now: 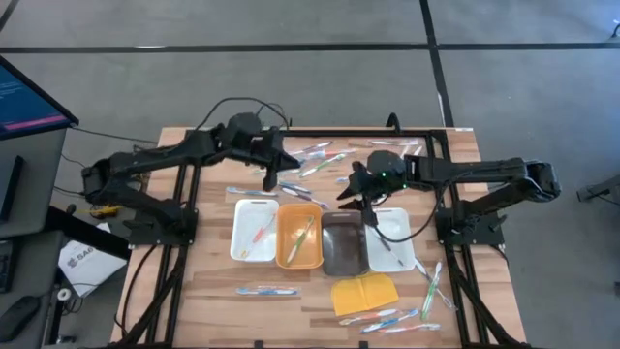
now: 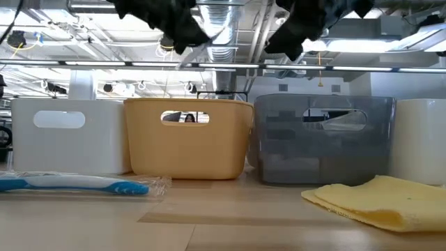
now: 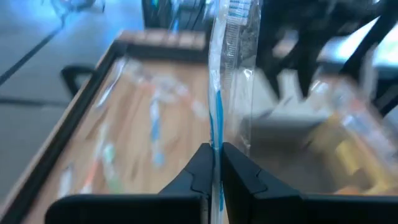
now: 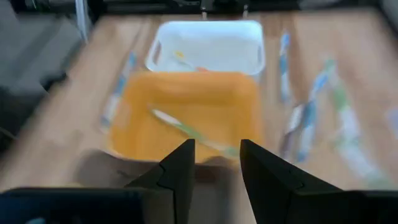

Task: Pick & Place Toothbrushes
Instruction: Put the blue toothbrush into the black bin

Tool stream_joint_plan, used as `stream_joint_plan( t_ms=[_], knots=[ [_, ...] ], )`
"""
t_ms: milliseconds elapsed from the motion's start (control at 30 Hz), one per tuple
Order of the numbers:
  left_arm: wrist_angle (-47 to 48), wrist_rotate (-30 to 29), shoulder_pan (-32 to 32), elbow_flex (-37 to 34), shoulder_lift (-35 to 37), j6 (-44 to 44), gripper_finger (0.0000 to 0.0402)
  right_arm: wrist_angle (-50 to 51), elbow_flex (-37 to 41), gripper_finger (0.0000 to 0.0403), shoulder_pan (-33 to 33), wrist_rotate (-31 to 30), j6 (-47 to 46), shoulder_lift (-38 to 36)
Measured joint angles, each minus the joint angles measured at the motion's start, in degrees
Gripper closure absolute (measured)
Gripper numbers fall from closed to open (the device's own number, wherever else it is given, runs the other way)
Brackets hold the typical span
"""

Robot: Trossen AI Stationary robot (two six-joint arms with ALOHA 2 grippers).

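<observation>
My left gripper (image 1: 271, 177) hangs above the table's far middle, shut on a blue-handled toothbrush in a clear wrapper (image 3: 217, 118). My right gripper (image 1: 354, 190) is open and empty, high above the orange tray (image 4: 186, 118) and grey tray (image 1: 344, 242). The orange tray holds a green toothbrush (image 4: 186, 130). The left white tray (image 1: 255, 229) holds an orange one (image 1: 262, 233). Other wrapped toothbrushes lie flat on the table at the far middle (image 1: 318, 158), near left (image 1: 266, 289) and near right (image 1: 431, 281). My left gripper pinches the wrapped blue toothbrush between its two fingertips (image 3: 200, 169), on the handle (image 3: 217, 146). The brush runs on past the fingertips, its bristle head (image 3: 236, 9) at the free end. It is lifted clear of the table.
Four trays stand in a row mid-table: white, orange, grey, and a second white one (image 1: 392, 233). A yellow pad (image 1: 365, 293) lies in front of them. A blue toothbrush (image 2: 70, 183) lies near the table's front. A black frame (image 1: 417, 136) rims the table.
</observation>
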State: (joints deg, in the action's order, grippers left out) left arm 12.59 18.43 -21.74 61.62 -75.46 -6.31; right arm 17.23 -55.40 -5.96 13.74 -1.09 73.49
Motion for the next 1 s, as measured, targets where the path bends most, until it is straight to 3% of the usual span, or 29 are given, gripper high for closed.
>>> stream_joint_plan(
  t_ms=[200, 300, 467, 567, 667, 1000],
  knots=[
    [-21.4, -0.1, 5.8, -11.2, 5.8, 10.8, 0.0395, -7.0, 0.0, 0.0280, 2.7, -0.2, -7.7, -0.8],
    [-35.6, -0.1, 8.7, -17.4, 7.4, 15.9, 0.0395, -16.4, 0.7, 0.0280, 4.6, -1.9, -11.8, -1.3],
    [-59.7, -2.0, 13.3, -26.5, 7.7, 23.5, 0.0395, -30.7, 2.4, 0.0280, 7.5, -12.1, -14.2, -1.3],
    [-68.6, -7.1, 16.3, -29.6, 7.7, 25.1, 0.0395, -34.2, 2.4, 0.0279, 8.8, -18.2, -13.7, -1.2],
    [-72.4, -10.9, 18.8, -30.7, 7.7, 25.2, 0.0395, -36.4, 2.4, 0.0280, 9.6, -18.5, -13.7, -1.1],
    [-73.5, -12.3, 20.6, -30.6, 7.9, 23.0, 0.0395, -35.6, 2.4, 0.0279, 12.2, -18.5, -14.0, -1.0]
  ],
)
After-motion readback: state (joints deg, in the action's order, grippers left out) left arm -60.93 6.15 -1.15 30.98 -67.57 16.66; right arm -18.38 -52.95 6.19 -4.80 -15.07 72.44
